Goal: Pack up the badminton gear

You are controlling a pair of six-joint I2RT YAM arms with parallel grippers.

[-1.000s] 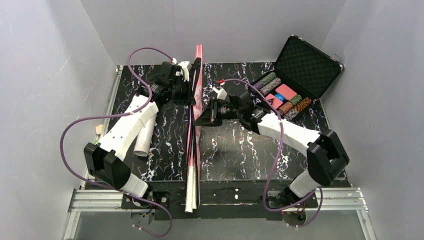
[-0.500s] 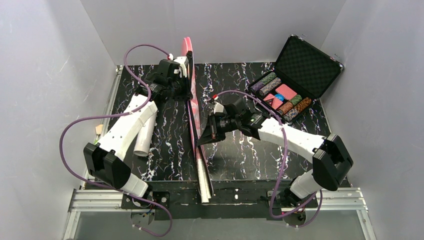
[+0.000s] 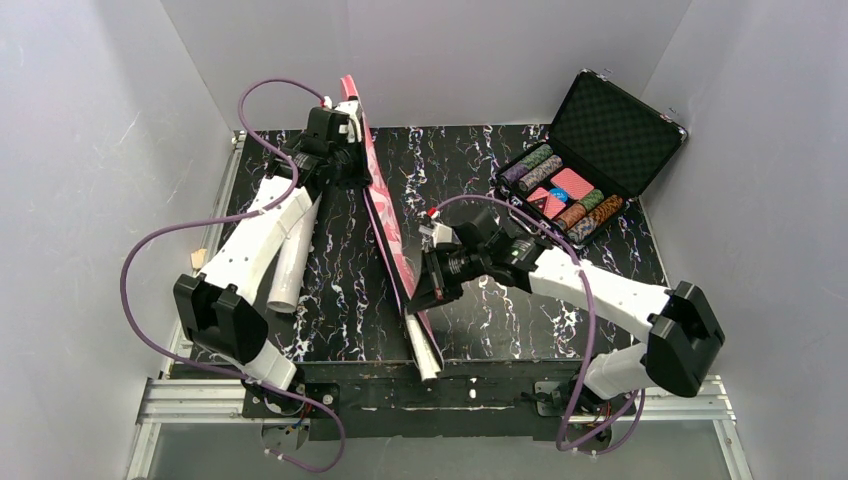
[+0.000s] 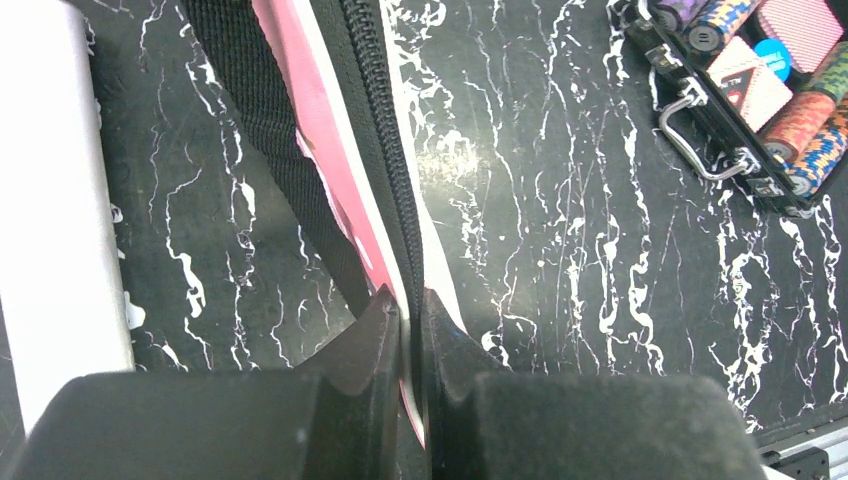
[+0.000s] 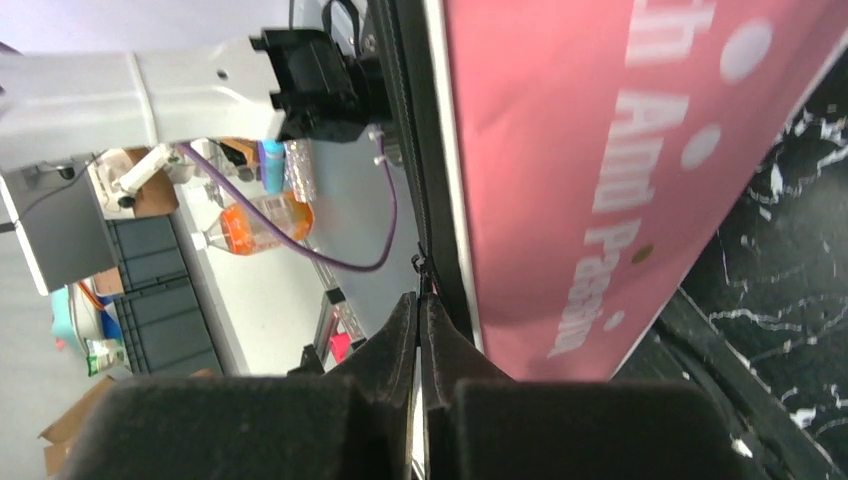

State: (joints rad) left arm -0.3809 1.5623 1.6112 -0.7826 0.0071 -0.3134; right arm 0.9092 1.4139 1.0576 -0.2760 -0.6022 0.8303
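Bag (image 3: pixel 385 215): long, pink, held on edge between both grippers; it runs diagonally from the far left of the table (image 3: pixel 480 330) to the near edge at centre; white lettering and dots on its pink side face the right wrist camera

Left gripper (image 3: pixel 350 150): at the far end of the bag; fingers (image 4: pixel 375 335) closed, pinching the bag's edge right beside the zip (image 4: pixel 375 130); the zip runs straight away from the fingertips; the black strap (image 4: pixel 245 120) hangs just to the left of the zip, against the pink fabric

Right gripper (image 3: pixel 418 300): at the near part of the bag, on its right side; fingers (image 5: pixel 398 335) closed on the zip edge; a small black pull sits just at the fingertips; whether the pull itself is pinched cannot be told

Handles (image 3: pixel 427 358): white, projecting from the near end of the bag, past the right gripper, toward the table's near edge

Tube (image 3: pixel 289 268): white, lying on the table at left, under the left arm, well apart from the bag

Case (image 3: pixel 612 130): black, lid open, at the far right corner; chips (image 3: pixel 560 195) in rows inside; apart from both arms
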